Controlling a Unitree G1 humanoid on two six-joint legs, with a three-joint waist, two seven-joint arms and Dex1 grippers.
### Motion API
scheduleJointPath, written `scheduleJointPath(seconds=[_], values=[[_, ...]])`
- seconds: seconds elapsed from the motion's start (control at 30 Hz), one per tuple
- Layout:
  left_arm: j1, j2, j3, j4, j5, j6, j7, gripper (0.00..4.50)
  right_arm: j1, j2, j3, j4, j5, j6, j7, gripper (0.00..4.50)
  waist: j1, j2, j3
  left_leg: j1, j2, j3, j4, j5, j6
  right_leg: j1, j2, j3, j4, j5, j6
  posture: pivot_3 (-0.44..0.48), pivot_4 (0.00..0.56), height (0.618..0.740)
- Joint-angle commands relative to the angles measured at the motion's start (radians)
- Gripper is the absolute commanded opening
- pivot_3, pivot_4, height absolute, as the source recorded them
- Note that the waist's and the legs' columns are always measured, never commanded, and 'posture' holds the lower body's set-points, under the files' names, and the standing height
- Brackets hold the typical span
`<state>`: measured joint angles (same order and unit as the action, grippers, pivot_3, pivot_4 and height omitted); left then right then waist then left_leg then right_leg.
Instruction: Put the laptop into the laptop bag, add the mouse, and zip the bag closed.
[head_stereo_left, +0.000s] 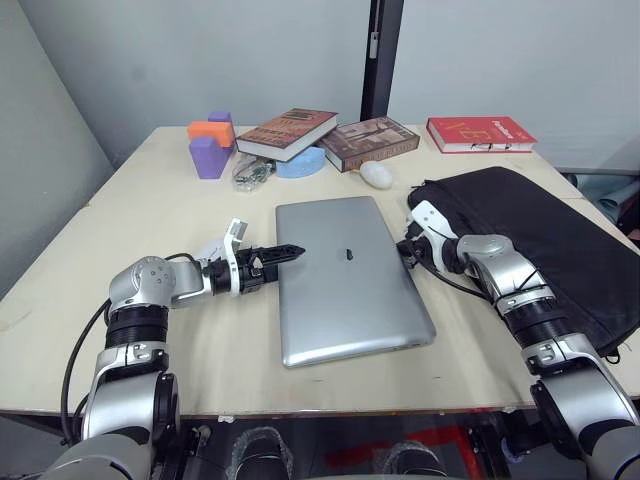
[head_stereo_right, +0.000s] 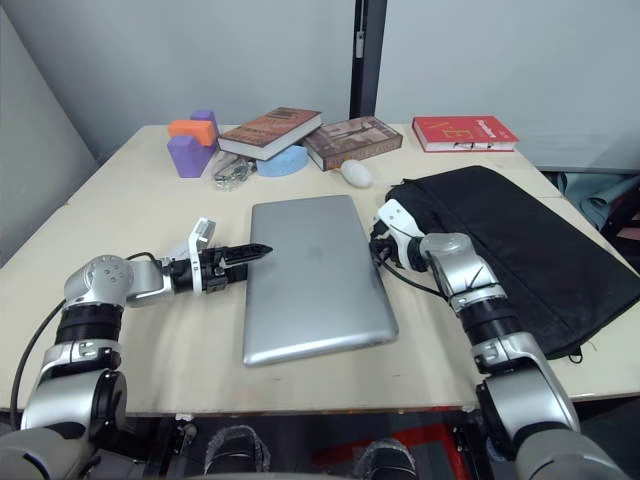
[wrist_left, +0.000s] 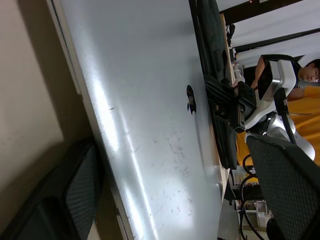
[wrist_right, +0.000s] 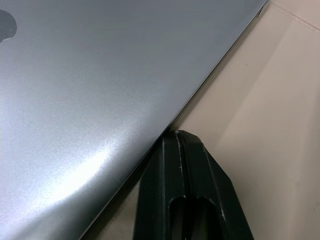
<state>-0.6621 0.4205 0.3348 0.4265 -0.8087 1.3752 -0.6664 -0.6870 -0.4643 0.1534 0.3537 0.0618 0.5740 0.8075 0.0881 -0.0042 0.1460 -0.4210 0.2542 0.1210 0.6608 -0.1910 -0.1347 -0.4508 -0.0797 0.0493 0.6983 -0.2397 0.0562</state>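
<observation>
The silver laptop (head_stereo_left: 348, 278) lies closed and flat at the centre of the frame on the bench (head_stereo_left: 150, 215), with the black laptop bag (head_stereo_left: 545, 235) to its right and the white mouse (head_stereo_left: 376, 174) above it near the books. The left pincer (head_stereo_left: 290, 254) is open, its tip over the laptop's left edge. The right pincer (wrist_right: 181, 145) is closed, its tip against the right edge. The laptop looks stiff, smooth and slippery, fairly heavy; it is best gripped by its thin edges from both sides.

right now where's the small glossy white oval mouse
The small glossy white oval mouse lies at the table's far middle, between the brown book and the thin silver laptop.
</observation>
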Motion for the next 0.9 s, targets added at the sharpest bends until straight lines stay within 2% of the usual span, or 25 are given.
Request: scheduleJointPath(seconds=[0.03,0.07,0.17,0.47,0.67,0.9], values=[[-0.004,-0.025,-0.003,-0.037,-0.018,-0.026,-0.020,4.50,-0.021,0.038,0.011,-0.043,0.045,0.005,0.050,0.01,0.000,0.000,0.000,0.000,0.000,0.000,0.000,0.000,0.000,0.000,0.000,0.000,0.000,0.000,0.000,0.000,0.150,0.707],[-0.008,-0.029,-0.002,-0.032,-0.012,-0.038,-0.014,4.50,-0.020,0.038,0.007,-0.042,0.042,0.008,0.048,0.01,0.000,0.000,0.000,0.000,0.000,0.000,0.000,0.000,0.000,0.000,0.000,0.000,0.000,0.000,0.000,0.000,0.150,0.707],[-0.021,-0.044,0.003,-0.021,-0.015,-0.044,-0.006,3.69,-0.019,0.038,0.001,-0.037,0.035,0.008,0.049,0.00,-0.002,0.000,0.000,0.000,0.000,0.000,-0.001,0.000,0.000,0.000,0.000,0.000,-0.001,0.000,0.000,0.000,0.150,0.707],[-0.035,-0.066,0.006,-0.035,-0.029,-0.022,0.001,0.52,-0.021,0.031,-0.010,-0.039,0.038,0.006,0.056,0.00,-0.007,0.000,0.001,-0.001,0.000,0.000,-0.005,0.001,0.000,0.000,0.000,-0.001,-0.005,0.000,0.000,0.000,0.150,0.707],[-0.036,-0.057,0.000,-0.062,-0.043,0.006,0.003,0.38,-0.019,0.027,-0.017,-0.041,0.038,0.005,0.057,0.00,-0.005,0.000,0.001,-0.001,0.000,0.000,-0.006,0.001,0.000,0.000,0.000,-0.002,-0.007,0.000,0.000,0.000,0.150,0.707],[-0.110,-0.004,0.070,-0.058,-0.091,0.087,0.020,0.35,-0.039,0.011,-0.048,-0.048,0.051,0.004,0.065,0.00,-0.007,-0.001,0.002,-0.001,0.000,0.000,-0.008,0.002,-0.001,0.000,0.000,-0.003,-0.007,0.000,0.000,0.000,0.150,0.707]])
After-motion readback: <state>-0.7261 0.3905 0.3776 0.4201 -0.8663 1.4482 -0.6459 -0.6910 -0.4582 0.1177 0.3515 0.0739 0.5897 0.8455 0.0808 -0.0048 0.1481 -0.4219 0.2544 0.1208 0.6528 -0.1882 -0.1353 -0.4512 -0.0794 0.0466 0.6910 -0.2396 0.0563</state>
